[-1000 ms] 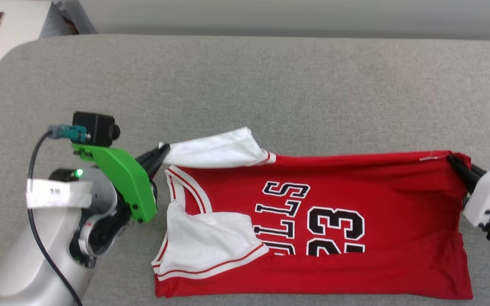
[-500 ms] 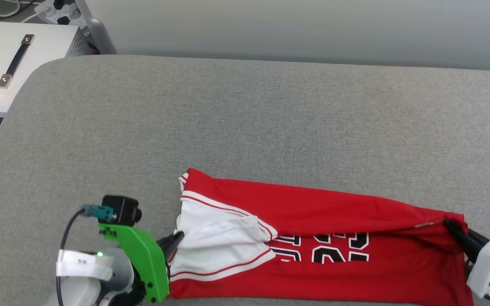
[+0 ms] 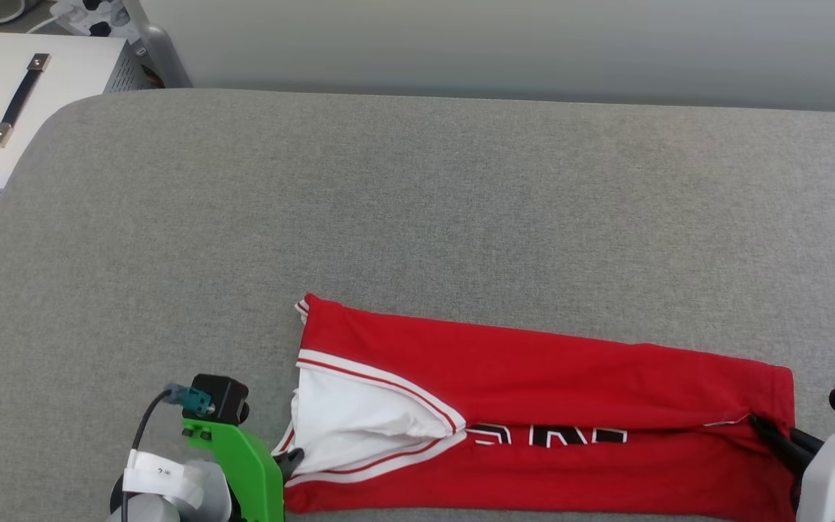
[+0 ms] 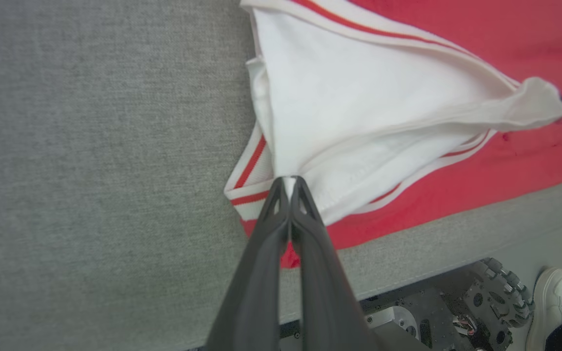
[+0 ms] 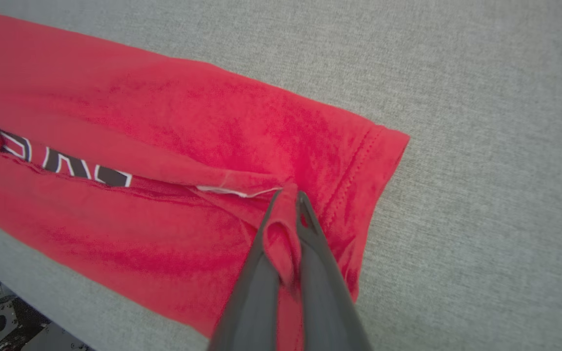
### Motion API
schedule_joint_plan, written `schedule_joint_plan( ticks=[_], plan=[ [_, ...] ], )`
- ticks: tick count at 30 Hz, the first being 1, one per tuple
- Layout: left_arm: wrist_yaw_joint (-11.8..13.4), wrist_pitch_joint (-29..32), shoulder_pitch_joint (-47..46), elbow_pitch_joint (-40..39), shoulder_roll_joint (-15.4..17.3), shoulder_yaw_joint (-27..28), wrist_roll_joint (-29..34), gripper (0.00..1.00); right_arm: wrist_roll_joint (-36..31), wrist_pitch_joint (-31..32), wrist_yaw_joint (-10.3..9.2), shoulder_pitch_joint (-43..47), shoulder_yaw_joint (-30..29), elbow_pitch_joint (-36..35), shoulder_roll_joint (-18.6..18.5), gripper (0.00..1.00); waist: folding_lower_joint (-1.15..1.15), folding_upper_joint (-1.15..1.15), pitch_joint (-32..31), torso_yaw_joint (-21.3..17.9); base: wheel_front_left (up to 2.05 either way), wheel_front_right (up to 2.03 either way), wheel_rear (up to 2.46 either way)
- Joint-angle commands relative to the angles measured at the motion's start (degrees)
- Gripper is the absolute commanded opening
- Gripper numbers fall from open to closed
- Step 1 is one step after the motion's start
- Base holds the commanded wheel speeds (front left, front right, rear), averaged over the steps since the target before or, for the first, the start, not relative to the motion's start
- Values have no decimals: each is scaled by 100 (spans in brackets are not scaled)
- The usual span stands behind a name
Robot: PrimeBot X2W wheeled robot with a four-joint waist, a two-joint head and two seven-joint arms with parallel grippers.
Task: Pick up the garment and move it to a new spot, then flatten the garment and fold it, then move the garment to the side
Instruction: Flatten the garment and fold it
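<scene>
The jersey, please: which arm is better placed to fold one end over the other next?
Probably the right: the right gripper is shut on the jersey at its flat hem corner; the left gripper pinches a loose white sleeve.

Red garment [image 3: 533,362] folded lengthwise on table.

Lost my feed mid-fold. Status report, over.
Left gripper shut on white sleeve. Right gripper shut on red hem corner. Garment folded lengthwise, lying on grey table. No obstruction seen.
</scene>
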Motion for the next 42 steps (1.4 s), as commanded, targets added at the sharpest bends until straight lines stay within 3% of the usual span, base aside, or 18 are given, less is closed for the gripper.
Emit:
schedule_joint_plan(
  ticks=[1, 6, 7, 8, 9, 20, 28, 35, 38, 42],
  plan=[
    [-58, -5, -21, 93, -10, -40, 56, 0, -84, -80, -6, -71, 78, 50, -52, 0, 0, 0, 15, -3, 0, 0, 0],
    [-215, -147, -129, 385, -110, -196, 207, 0, -88, -130, -6, -151, 297, 288, -81, 0, 0, 0, 63, -8, 0, 0, 0],
    [-227, -230, -167, 455, -126, -220, 287, 34, -61, -132, -6, -173, 335, 323, -71, 38, 0, 0, 71, -7, 0, 0, 0],
    [-236, -290, -191, 510, -143, -239, 339, 82, -44, -162, -6, -192, 350, 346, -58, 95, 0, 0, 74, -5, 0, 0, 0],
    [-251, -335, -210, 578, -169, -260, 369, 100, 14, -150, -6, -202, 381, 382, -30, 100, 0, 0, 74, -4, 0, 0, 0],
    [-301, -993, -186, 772, -344, -193, 447, 100, 472, -100, -6, -160, 526, 223, -109, 100, 0, 0, -444, -10, 0, 0, 0],
    [-64, -2073, -136, 259, -421, 228, 636, 100, 742, 516, -6, 124, -191, -198, 99, 100, 0, 0, -676, -13, 0, 0, 0],
    [-8, -3263, -113, 30, -560, 530, 914, 100, 455, 1508, -6, 394, -1276, -256, 728, 100, 0, 0, -668, -7, 0, 0, 0],
    [30, -3811, -126, 85, -581, 581, 1221, 100, 57, 1946, -6, 422, -1921, -219, 1182, 100, 0, 0, -629, 10, 0, 0, 0],
    [109, -4097, -157, 185, -567, 624, 1861, 100, -656, 2490, -6, 390, -2612, -280, 1786, 100, 0, 0, -556, 64, 0, 0, 0]
  ],
)
